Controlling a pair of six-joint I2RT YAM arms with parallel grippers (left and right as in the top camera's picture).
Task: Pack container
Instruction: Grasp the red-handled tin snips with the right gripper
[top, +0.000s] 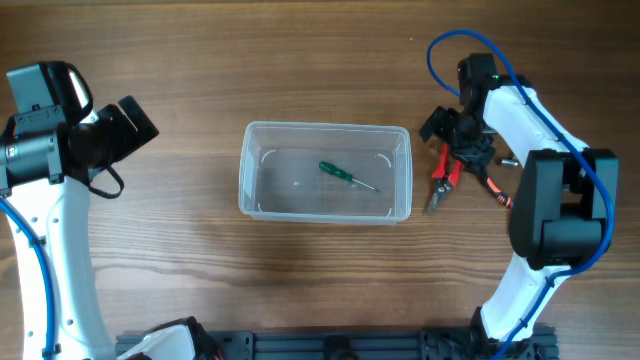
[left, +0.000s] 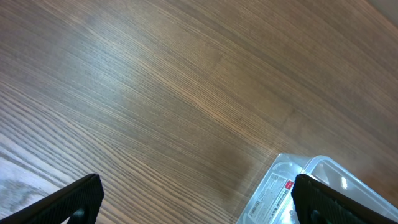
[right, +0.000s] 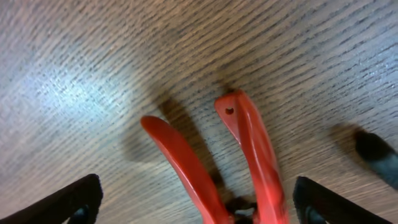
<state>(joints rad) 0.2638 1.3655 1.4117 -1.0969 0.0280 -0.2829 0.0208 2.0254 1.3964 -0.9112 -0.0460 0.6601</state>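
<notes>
The clear plastic container (top: 325, 185) sits mid-table with a green-handled screwdriver (top: 345, 175) inside. Its corner shows in the left wrist view (left: 292, 193). Red-handled pliers (top: 448, 175) lie on the table to the container's right. My right gripper (top: 462, 145) is open and low over the pliers; in the right wrist view both red handles (right: 214, 162) lie between its spread fingers (right: 198, 208), not gripped. My left gripper (top: 130, 125) is open and empty, raised to the left of the container; its fingers (left: 198, 202) are wide apart over bare wood.
An orange-and-black tool (top: 495, 188) lies just right of the pliers. A small dark object (right: 376, 155) sits at the right edge of the right wrist view. A black rail (top: 340, 347) runs along the table's front edge.
</notes>
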